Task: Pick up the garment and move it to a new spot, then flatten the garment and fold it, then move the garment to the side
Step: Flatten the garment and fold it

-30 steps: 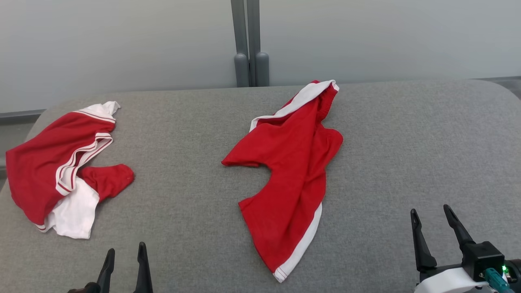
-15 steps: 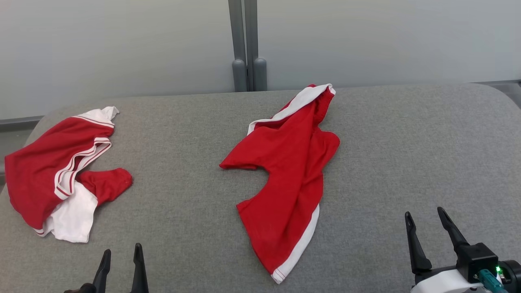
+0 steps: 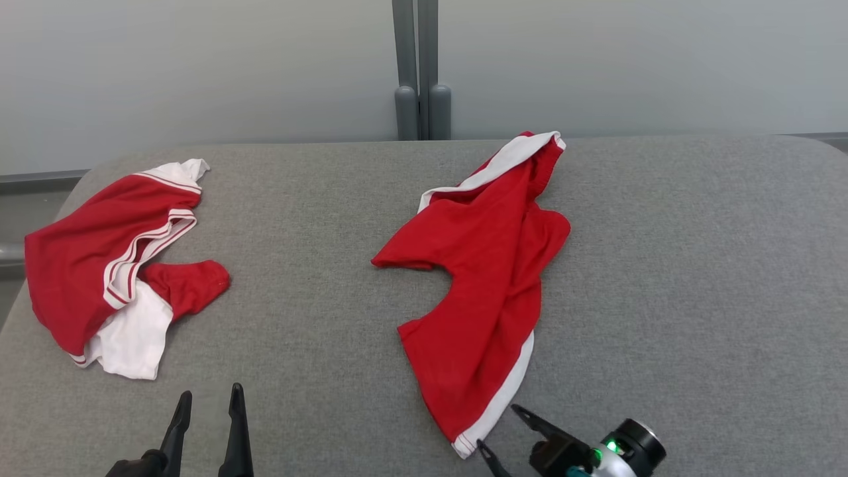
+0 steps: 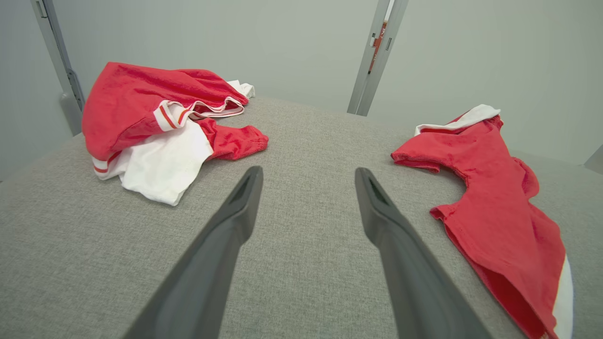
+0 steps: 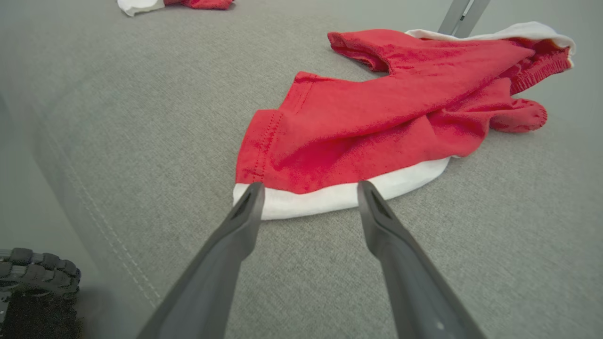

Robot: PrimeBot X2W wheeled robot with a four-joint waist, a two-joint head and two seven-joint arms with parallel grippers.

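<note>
At the first step, by the look of it: the pick-up, with nothing lifted yet. Crumpled at mid-table, the red garment (image 3: 483, 285) with white trim, stretched from the far edge toward the near edge and lying flat on the grey table (image 3: 695, 265).

Low at its near tip, the right gripper (image 3: 496, 425), fingers spread and holding nothing. Aimed, in the right wrist view, straight at the white hem band (image 5: 330, 200), tips at its edge; cannot tell whether touching.

At the near left, the left gripper (image 3: 211, 392), fingers likewise spread and empty. Well apart from the garment, pointing at bare table between it and a second red-and-white garment (image 3: 99, 265) at the left edge.

Next, probably: ease forward and down to slide one finger under the hem corner, then close on the thin layers there. Calls for a shallow angle against the soft table cover, and care not to shove the cloth away or bunch it. Likely also needs the left gripper brought across for a second hold before carrying.
</note>
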